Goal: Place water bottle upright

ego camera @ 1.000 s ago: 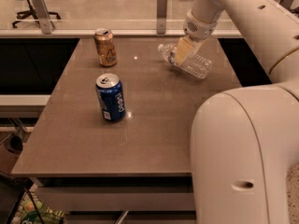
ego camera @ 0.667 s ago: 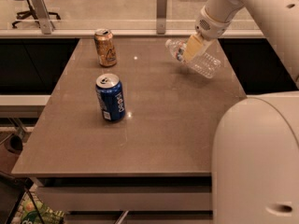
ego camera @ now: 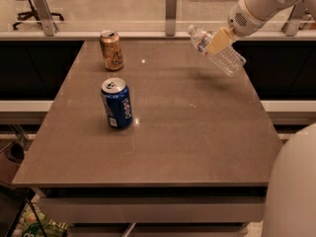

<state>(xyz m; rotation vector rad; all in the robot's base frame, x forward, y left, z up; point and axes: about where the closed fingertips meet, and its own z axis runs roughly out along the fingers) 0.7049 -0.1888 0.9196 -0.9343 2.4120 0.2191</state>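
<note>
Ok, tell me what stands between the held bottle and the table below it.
Nothing visible. The gripper holds the water bottle tilted over bare table at the far right; the Pepsi can and gold can stand well left.

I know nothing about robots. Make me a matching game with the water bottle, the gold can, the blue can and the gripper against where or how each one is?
Things:
1 water bottle
2 gold can
3 blue can
4 gripper

States:
A upright, far left of the table
B clamped on the bottle, upper right
C tilted, lifted off the table
D upright, nearer than the other can

Pairs: 1-C, 2-A, 3-D, 4-B
</note>
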